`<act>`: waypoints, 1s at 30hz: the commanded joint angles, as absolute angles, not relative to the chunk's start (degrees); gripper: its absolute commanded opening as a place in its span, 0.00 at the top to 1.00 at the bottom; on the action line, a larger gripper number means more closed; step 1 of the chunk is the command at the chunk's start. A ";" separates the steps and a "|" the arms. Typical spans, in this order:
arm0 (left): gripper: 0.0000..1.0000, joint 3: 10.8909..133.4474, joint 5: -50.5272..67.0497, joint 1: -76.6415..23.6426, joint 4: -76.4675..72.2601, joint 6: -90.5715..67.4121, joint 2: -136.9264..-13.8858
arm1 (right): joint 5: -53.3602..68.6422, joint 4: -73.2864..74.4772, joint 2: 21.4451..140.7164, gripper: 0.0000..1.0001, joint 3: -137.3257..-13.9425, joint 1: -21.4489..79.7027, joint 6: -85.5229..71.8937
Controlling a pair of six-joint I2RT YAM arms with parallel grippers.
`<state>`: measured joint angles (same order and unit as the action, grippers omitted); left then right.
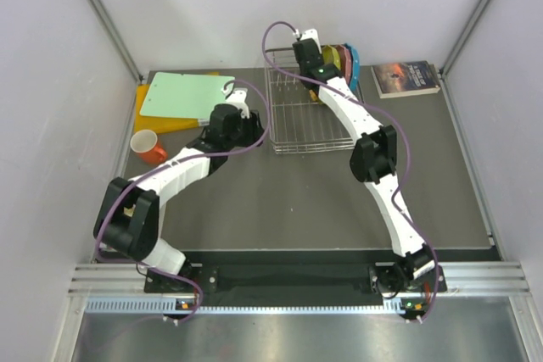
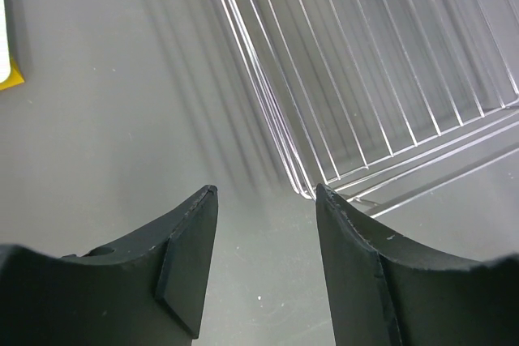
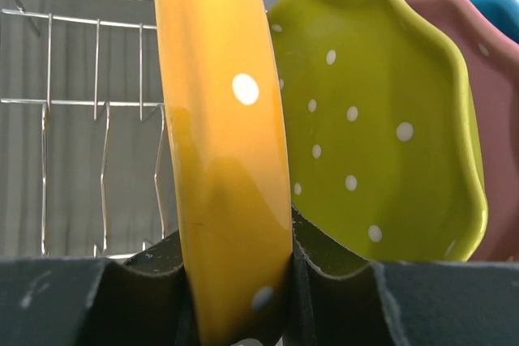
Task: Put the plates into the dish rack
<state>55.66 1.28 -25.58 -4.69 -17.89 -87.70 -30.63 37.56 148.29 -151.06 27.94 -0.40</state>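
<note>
The dish rack (image 1: 307, 116) is a silver wire basket at the back middle of the table. At its far right end stand three dotted plates on edge: yellow-green (image 3: 373, 119), pink (image 3: 482, 79) and blue (image 3: 496, 4). My right gripper (image 3: 235, 228) is shut on the rim of the orange plate (image 3: 223, 143), holding it upright beside the yellow-green one, over the rack's prongs. In the top view this gripper (image 1: 312, 55) is at the rack's far end, next to the plates (image 1: 344, 60). My left gripper (image 2: 266, 192) is open and empty, low over the table by the rack's near left corner (image 2: 312, 192).
A green cutting board (image 1: 182, 95) lies on a yellow one at the back left, with an orange mug (image 1: 149, 147) in front of it. A book (image 1: 405, 79) lies at the back right. Grey walls close in both sides.
</note>
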 commanded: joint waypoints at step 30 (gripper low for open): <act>0.41 59.33 1.67 -22.68 -4.05 -7.91 -76.03 | -26.99 11.25 113.94 0.00 -112.60 31.11 21.62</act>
